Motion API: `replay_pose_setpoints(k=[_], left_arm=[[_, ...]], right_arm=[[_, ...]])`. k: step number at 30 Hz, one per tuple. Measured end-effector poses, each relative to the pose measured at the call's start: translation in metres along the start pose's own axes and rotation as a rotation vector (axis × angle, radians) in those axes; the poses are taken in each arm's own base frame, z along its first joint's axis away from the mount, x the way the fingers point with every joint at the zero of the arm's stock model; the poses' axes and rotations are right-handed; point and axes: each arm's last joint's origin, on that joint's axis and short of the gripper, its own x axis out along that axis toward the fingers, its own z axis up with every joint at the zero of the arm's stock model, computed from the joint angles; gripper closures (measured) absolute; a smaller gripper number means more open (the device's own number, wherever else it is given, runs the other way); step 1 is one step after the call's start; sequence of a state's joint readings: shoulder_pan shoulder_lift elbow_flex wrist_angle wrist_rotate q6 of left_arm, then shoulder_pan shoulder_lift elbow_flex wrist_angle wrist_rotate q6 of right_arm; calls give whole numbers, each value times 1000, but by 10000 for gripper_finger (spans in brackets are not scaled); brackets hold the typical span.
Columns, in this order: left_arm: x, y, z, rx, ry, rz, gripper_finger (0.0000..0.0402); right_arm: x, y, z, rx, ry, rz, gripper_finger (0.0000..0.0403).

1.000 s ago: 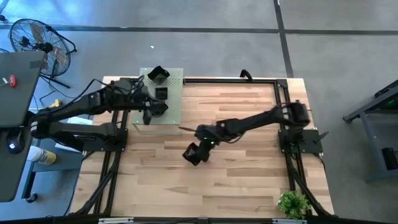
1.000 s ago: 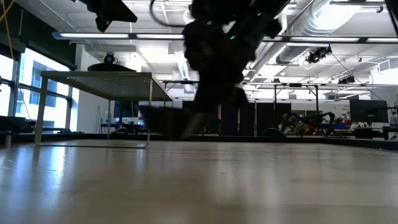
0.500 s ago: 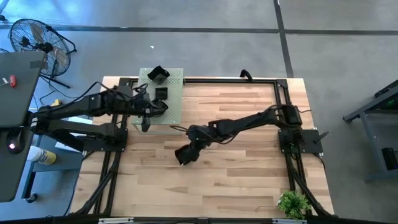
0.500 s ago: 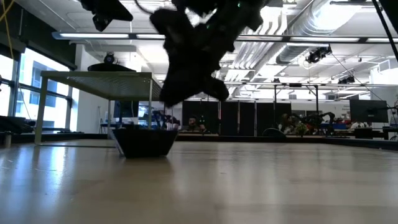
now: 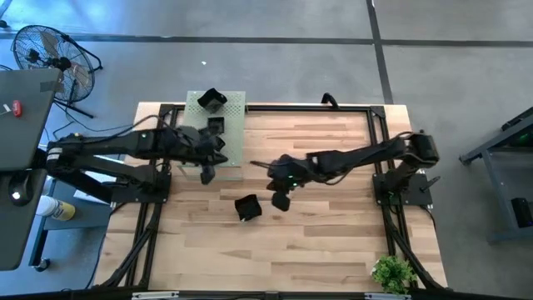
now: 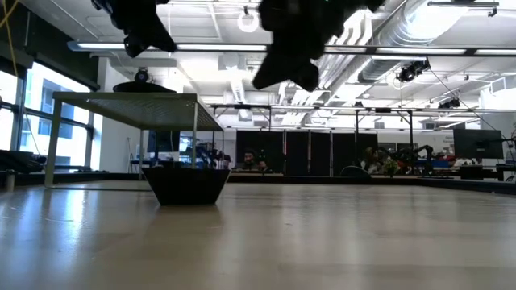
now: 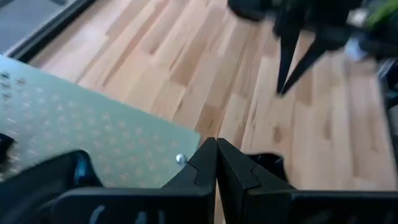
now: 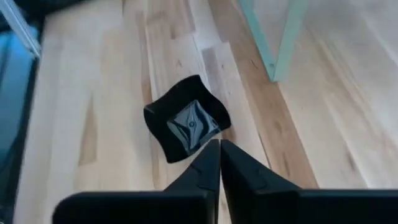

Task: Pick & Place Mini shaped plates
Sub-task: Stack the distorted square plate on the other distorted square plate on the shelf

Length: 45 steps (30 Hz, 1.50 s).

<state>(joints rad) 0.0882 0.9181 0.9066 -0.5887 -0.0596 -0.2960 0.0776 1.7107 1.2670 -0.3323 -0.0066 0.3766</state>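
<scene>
From above, a glossy black wavy-rimmed mini plate (image 5: 247, 207) lies on the light wooden bench (image 5: 333, 242) — just beside the right end effector (image 5: 280, 200), fingers pressed together, empty. The left end effector (image 5: 206, 173), likewise closed and empty, hovers at the pale green perforated board (image 5: 232, 133) carrying more black plates (image 5: 211, 101).

Low down, the plate (image 6: 186, 184) sits alone.

Grey concrete floor (image 5: 275, 58) around wooden table (image 5: 325, 242), dark seams crossing it. Black standing fan (image 5: 46, 50) at far left corner. Low view: open hall, long ceiling strip lights (image 6: 201, 47), exposed ducts (image 6: 403, 32), tall windows (image 6: 16, 121) at left.
</scene>
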Motion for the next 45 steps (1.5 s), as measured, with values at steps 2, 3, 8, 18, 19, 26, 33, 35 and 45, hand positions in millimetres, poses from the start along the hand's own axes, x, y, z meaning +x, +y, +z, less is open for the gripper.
replay_pose_setpoints(k=[2, 3, 8, 18, 19, 26, 33, 35, 45], left_arm=[[8, -7, -3, 14, 26, 17, 401], [12, -11, -4, 12, 33, 24, 401], [29, -29, -13, -35, 93, 25, 401], [60, -45, -28, -164, 207, 74, 401], [63, -45, -29, -177, 216, 83, 401], [83, -47, -37, -252, 272, 133, 381], [101, -49, -45, -359, 318, 180, 309], [104, -49, -47, -383, 327, 190, 293], [94, -70, -44, -230, 341, 193, 278]], right_arm=[[-8, -6, -14, 11, -64, 24, 390], [-13, -8, -21, 23, -103, 32, 387], [-35, -24, -61, 114, -223, 38, 399], [-77, -43, -103, 180, -397, 30, 401], [-80, -44, -105, 178, -406, 34, 400], [-90, -47, -113, 160, -425, 38, 399], [-90, -48, -113, 155, -435, 8, 397], [-90, -48, -113, 133, -435, 3, 397], [-90, -48, -113, 114, -433, 5, 397]])
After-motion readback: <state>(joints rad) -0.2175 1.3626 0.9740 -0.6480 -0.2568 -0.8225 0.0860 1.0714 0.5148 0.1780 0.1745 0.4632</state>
